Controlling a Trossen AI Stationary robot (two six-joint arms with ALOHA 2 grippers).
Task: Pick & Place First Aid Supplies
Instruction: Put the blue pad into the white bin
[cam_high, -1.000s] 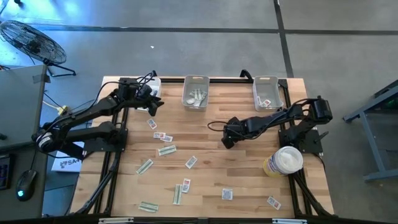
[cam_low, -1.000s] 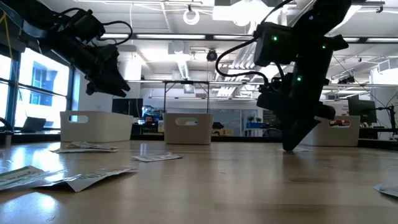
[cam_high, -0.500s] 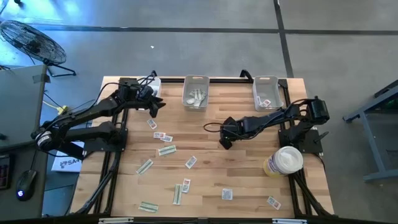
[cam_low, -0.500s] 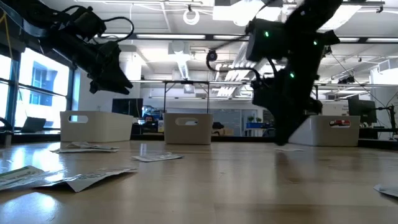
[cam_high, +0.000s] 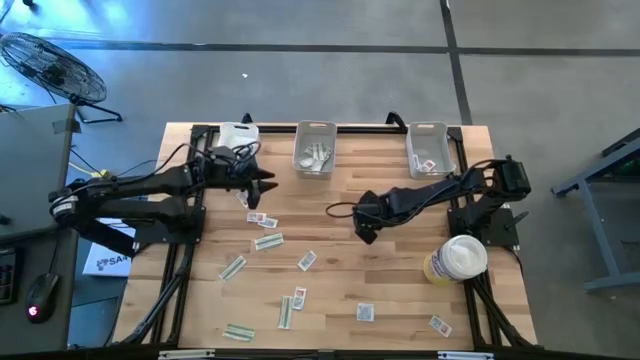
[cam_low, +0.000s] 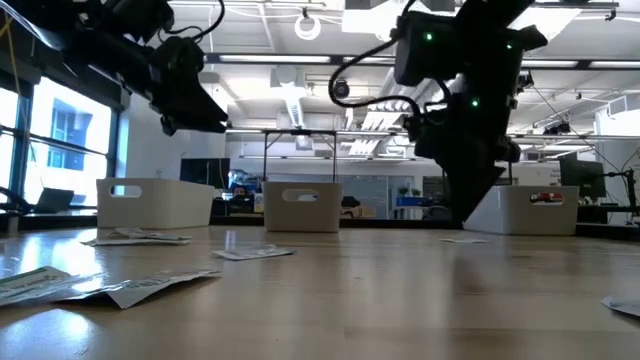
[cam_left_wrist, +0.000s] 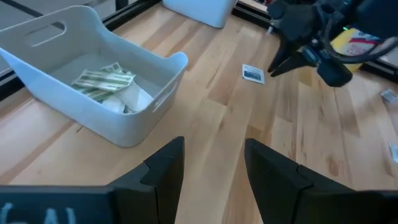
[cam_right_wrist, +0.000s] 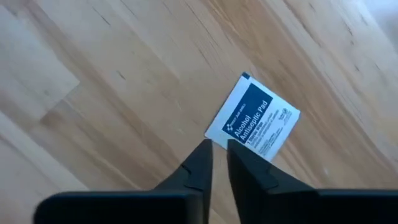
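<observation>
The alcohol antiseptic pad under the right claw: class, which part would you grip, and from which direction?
Grip the alcohol antiseptic pad by its near corner, coming straight down from above. It lies flat on the table, so only a thin edge offers purchase, and that corner already points at the right claw, whose nearly closed fingers hang just short of it.

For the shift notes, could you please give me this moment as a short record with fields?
left gripper: open, empty, near the bin of green strips
right gripper: nearly closed, empty, its tips at the edge of an alcohol antiseptic pad lying flat on the table
packets still loose: about a dozen, mostly left and front
tub: front right, untouched
</observation>
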